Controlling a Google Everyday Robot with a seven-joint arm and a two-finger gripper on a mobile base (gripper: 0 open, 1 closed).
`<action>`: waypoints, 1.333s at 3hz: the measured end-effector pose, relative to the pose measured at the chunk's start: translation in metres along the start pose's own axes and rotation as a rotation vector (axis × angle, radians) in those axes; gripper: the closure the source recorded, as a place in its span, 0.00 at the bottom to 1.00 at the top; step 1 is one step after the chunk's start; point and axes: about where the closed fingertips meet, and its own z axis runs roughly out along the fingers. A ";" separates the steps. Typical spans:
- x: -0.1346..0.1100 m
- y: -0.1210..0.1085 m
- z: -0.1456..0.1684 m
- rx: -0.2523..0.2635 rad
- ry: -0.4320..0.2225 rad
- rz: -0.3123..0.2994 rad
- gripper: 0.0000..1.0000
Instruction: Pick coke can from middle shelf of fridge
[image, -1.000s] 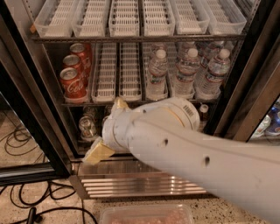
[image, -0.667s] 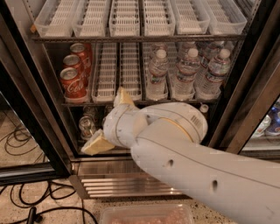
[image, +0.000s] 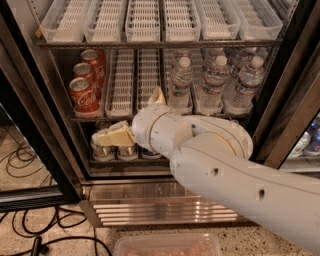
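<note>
Three red coke cans stand in a row in the left lane of the middle shelf (image: 102, 119) of the fridge; the front coke can (image: 85, 96) is nearest me. My gripper (image: 132, 117) is in front of the shelf, just right of and slightly below that can, not touching it. It is open and empty. One cream finger (image: 112, 136) points left under the shelf edge, and the other (image: 156, 96) points up in front of the white lane trays (image: 132, 80). The white arm (image: 215, 160) hides the lower middle of the fridge.
Several water bottles (image: 215, 80) fill the right lanes of the middle shelf. Clear-white bins (image: 125, 20) sit on the tier above. Silver cans (image: 102, 151) stand on the bottom shelf. The black door frame (image: 35, 125), ribbed steel base (image: 150, 205), floor cables (image: 30, 235) and a clear container (image: 167, 245) are below.
The arm has risen and reached further into the fridge. The gripper has moved up from the bottom shelf level to the middle shelf edge, near the front coke can.
</note>
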 end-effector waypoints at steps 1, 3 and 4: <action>-0.003 -0.001 0.000 0.007 -0.012 0.032 0.00; -0.001 0.003 0.000 0.015 -0.042 -0.001 0.00; 0.005 0.001 0.011 0.045 -0.084 -0.009 0.00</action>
